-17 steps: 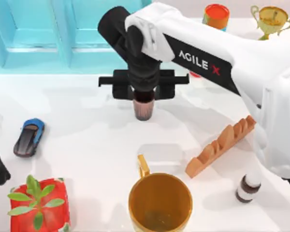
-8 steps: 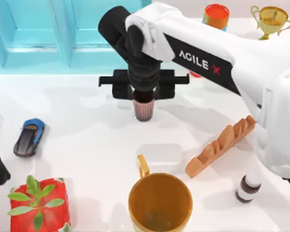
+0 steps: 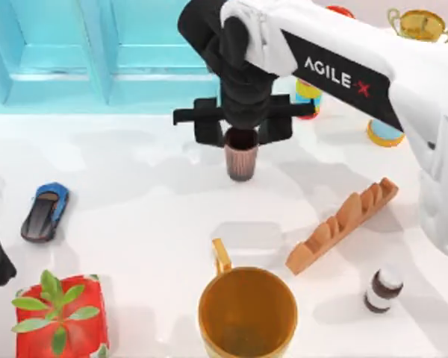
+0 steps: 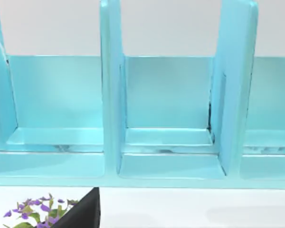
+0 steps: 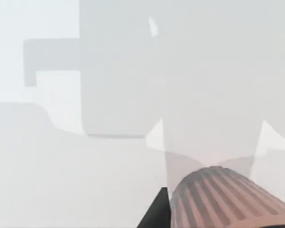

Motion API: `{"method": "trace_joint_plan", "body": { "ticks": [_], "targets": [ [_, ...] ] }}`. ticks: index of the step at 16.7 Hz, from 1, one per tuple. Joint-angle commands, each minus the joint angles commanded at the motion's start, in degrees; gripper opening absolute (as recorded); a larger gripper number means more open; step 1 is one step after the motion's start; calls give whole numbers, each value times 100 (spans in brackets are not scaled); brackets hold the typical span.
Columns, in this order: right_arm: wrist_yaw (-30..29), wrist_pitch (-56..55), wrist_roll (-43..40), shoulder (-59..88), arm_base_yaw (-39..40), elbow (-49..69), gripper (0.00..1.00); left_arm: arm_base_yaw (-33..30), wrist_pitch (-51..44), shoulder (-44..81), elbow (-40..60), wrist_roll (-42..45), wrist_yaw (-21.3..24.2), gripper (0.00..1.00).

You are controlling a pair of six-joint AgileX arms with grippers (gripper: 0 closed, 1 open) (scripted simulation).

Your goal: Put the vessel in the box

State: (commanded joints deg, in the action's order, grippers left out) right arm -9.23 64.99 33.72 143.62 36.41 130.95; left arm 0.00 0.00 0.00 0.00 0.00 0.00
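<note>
The right gripper [image 3: 241, 140] is clamping the small dark brown ribbed cup [image 3: 240, 161] by its rim, holding it above the white table [image 3: 149, 209], just in front of the large light blue divided box [image 3: 97, 82]. The left arm is sitting parked at the table's left edge.

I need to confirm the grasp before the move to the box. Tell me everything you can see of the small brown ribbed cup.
The vessel is a small dark brown cup, tapered toward its base, with vertical ribs and no handle; the ribs show closely in the right wrist view. It hangs upright from the right gripper, which grips it at the rim, near the front of the box. It looks lifted off the table.
</note>
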Motion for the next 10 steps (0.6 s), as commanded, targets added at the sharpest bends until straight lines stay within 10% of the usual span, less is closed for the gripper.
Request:
{"method": "trace_joint_plan", "body": {
  "ticks": [10],
  "targets": [
    [988,-199,-2981,-3267,-4330,-1888,0,0,0,0,0,0,0,100]
  ]
}}
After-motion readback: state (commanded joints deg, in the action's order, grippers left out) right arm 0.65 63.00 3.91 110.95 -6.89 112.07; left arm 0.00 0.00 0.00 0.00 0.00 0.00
